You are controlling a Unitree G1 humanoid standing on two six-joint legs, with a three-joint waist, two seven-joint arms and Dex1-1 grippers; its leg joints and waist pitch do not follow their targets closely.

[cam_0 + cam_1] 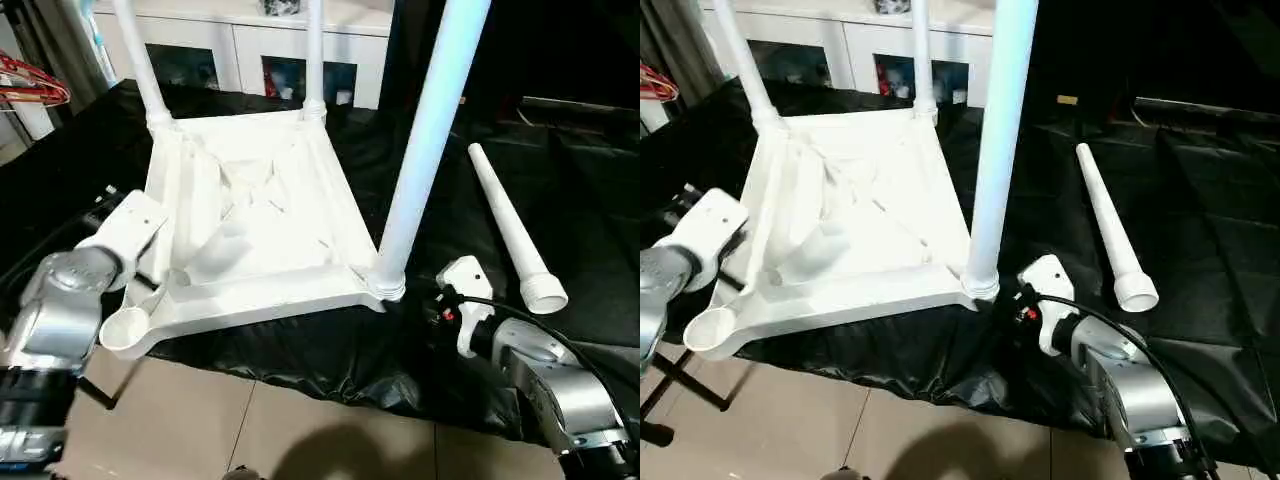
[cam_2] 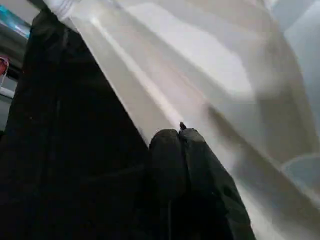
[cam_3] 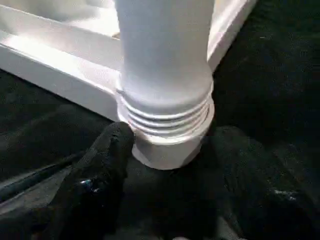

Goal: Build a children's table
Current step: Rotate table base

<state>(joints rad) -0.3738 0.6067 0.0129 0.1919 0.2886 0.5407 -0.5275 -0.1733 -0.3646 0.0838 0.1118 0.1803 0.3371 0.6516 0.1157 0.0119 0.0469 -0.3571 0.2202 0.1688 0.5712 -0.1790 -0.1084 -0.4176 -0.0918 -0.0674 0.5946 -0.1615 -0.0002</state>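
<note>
The children's table lies upside down on a black cloth. Its white ribbed top [image 1: 250,200] has two legs [image 1: 140,60] standing in the far corners and a third leg [image 1: 425,130] in the near right corner. A fourth leg [image 1: 505,220] lies loose on the cloth to the right. The near left corner socket [image 1: 125,328] is empty. My left gripper [image 2: 172,134] is shut, with its tips pressed against the top's left edge. My right gripper [image 3: 170,150] is open, with one finger [image 3: 110,150] on each side of the near right corner socket, just below the leg's threads.
The black cloth [image 1: 580,200] covers the work surface and hangs over its near edge above a tiled floor [image 1: 250,430]. A white cabinet with glass doors [image 1: 250,50] stands behind. Red hangers [image 1: 30,85] are at the far left.
</note>
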